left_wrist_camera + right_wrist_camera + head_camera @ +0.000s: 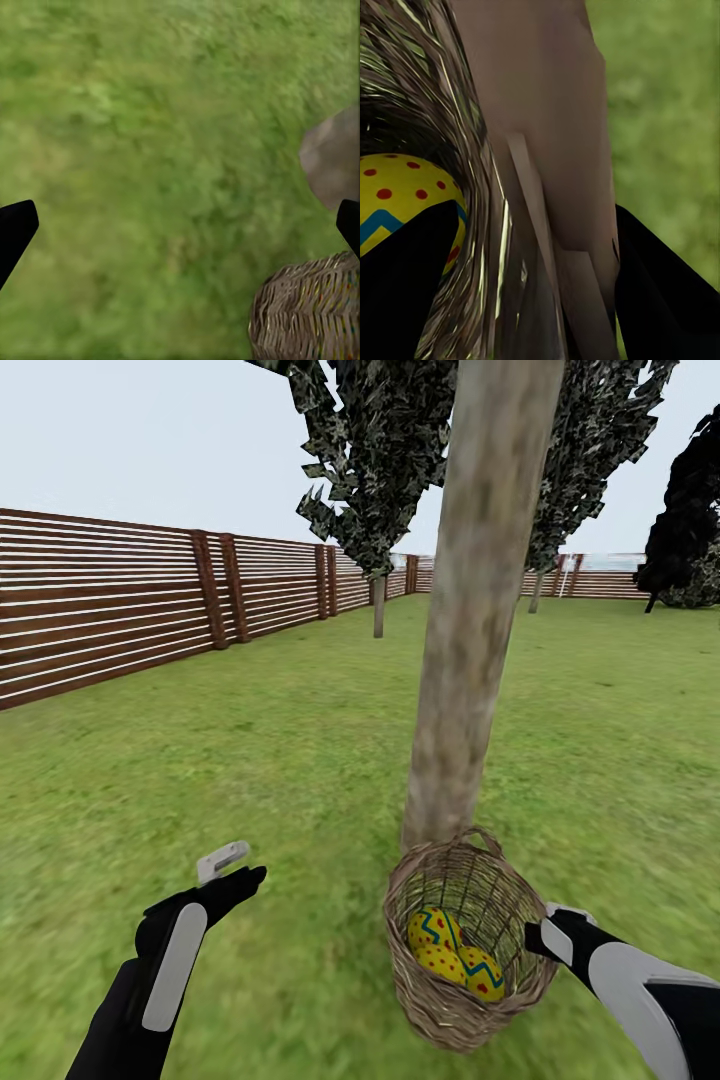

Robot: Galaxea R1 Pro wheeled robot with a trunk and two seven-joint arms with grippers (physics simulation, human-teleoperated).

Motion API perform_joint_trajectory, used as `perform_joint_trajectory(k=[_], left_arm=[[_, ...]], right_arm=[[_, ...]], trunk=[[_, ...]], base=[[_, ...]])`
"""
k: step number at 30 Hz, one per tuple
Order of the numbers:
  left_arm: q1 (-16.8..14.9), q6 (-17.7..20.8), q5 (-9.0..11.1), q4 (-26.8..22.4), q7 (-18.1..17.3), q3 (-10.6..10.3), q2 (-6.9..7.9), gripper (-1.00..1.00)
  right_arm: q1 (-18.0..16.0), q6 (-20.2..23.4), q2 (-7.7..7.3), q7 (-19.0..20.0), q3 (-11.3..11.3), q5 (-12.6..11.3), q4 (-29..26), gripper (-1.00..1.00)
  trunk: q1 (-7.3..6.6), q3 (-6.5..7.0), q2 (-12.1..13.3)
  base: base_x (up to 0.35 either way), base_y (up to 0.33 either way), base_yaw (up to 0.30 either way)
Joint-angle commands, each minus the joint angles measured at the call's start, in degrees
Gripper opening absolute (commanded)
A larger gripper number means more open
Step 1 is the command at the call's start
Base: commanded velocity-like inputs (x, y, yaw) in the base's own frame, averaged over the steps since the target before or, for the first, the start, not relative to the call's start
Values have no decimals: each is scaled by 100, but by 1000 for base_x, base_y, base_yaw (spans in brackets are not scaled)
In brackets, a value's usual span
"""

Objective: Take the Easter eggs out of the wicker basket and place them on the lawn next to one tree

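- The basket (465, 950), a brown bucket of open twig weave with a small loop handle on its far rim, hangs tilted just in front of the foot of the tree (478, 610).
- Three eggs (455, 952) lie inside it, bunched together low against the wall: yellow shells with red dots and blue zigzag bands.
- In the right wrist view one egg (405, 195) shows inside the weave, smooth and glossy beside the streaked twigs of the basket (472, 150).
- The right gripper (548, 938) is clamped on the basket's near-right rim; in its own view one dark finger sits inside the wall and the other outside.
- The left gripper (232, 865) hovers over the lawn (250, 760) to the basket's left, released, its fingers spread wide and holding nothing.
- In the left wrist view the two black fingertips (15, 229) stand at opposite edges, with mottled lawn (150, 150) between them, the woven basket (307, 311) and the base of the tree (334, 154) at one side.
- The trunk is thick, bare, pale grey-brown and blotchy, leaning slightly.
- A fence (110, 610) of brown horizontal slats borders the grass on the left and far side.
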Motion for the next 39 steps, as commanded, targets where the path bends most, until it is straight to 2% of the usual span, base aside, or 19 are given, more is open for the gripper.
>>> perform_joint_trajectory(k=[1, 21, 22, 30, 39], left_arm=[[-4, 19, 62, -7, 46, 7, -4, 100], [-4, 19, 63, -5, 46, 12, -4, 100], [-4, 19, 63, -4, 46, 14, -4, 100], [-4, 19, 63, -6, 46, 9, -4, 100], [-4, 19, 63, 17, 46, 8, -4, 100]], right_arm=[[3, 25, 0, -17, 27, -89, 65, -100], [3, 25, 0, -17, 27, -89, 65, -100], [3, 25, 0, -17, 29, -89, 65, 100], [3, 27, 6, -8, 35, -89, 65, 100], [3, 27, 9, 0, 36, -89, 65, 100]], trunk=[[0, -7, -2], [0, -7, -2], [-3, 16, 0], [-24, 193, 10], [-221, 354, 371]], base=[[0, 0, 0], [29, 0, 0], [0, 0, 0], [0, 0, 0], [0, 0, 0]])
